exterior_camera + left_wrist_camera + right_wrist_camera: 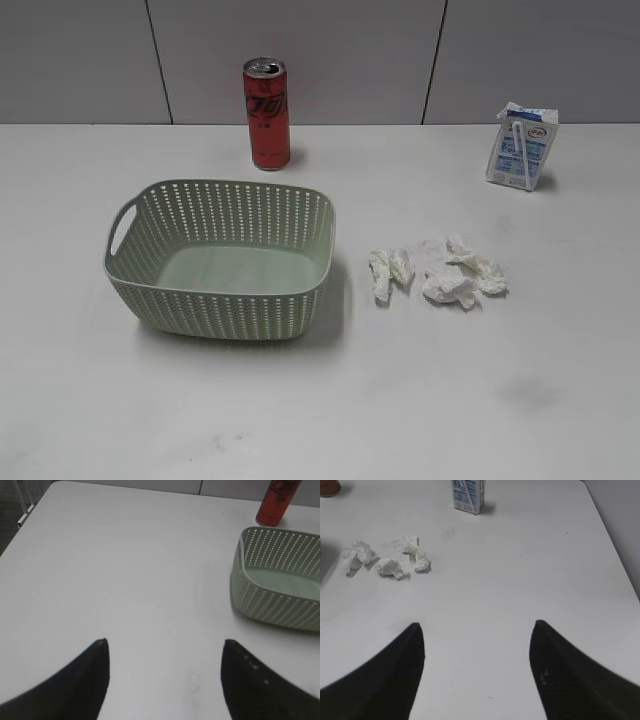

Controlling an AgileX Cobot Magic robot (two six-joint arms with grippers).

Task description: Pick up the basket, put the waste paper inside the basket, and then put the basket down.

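Both black grippers, left (164, 645) and right (477, 626), hang wide apart and empty near the desk's front edge; mid-desk, pale sage-green slotted plastic basket (222, 258) beside crumpled white waste paper (437, 273), handy for loading

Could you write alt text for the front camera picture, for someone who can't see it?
An empty pale green perforated plastic basket sits on a white table, with crumpled white tissue wads just to its right. Behind stand a red drink can and a blue-and-white carton.

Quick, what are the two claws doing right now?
Left gripper: open, holding nothing.
Right gripper: open, holding nothing.
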